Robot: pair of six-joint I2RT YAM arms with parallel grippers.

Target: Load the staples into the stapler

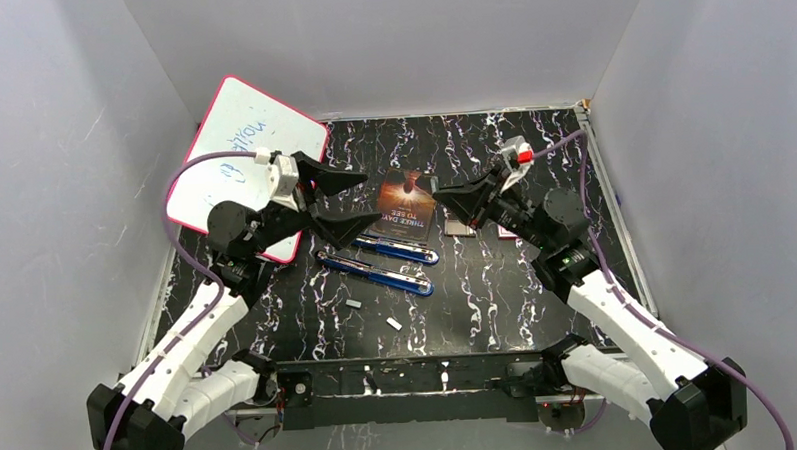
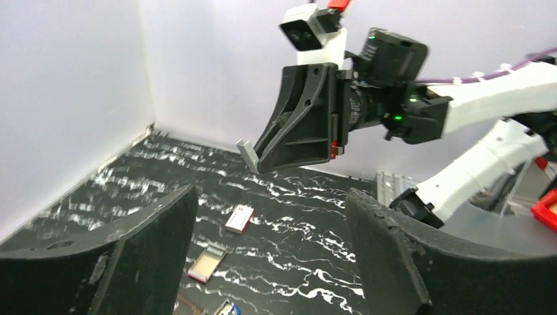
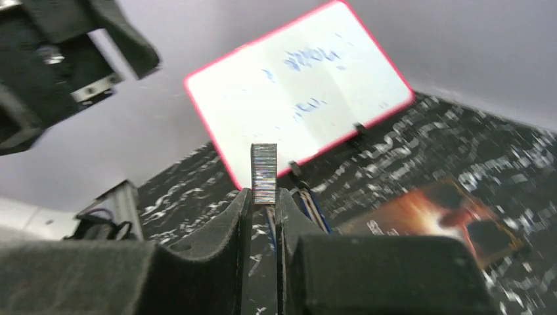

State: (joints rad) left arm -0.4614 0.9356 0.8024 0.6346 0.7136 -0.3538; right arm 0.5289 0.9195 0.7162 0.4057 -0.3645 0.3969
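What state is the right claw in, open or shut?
Shut: the right claw pinches a staple strip, which pokes out past its tips.

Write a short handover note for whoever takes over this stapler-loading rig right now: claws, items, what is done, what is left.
Left claw: open, empty, raised above the table.
Right claw: shut on a staple strip that sticks out past its fingertips, held in the air opposite the left one.
Blue stapler: lying on the table between the arms, apparently opened out.
Two more strips lie nearer the arm bases.
Done: one strip is in the grip.
Left: seat it in the stapler, then close the stapler.
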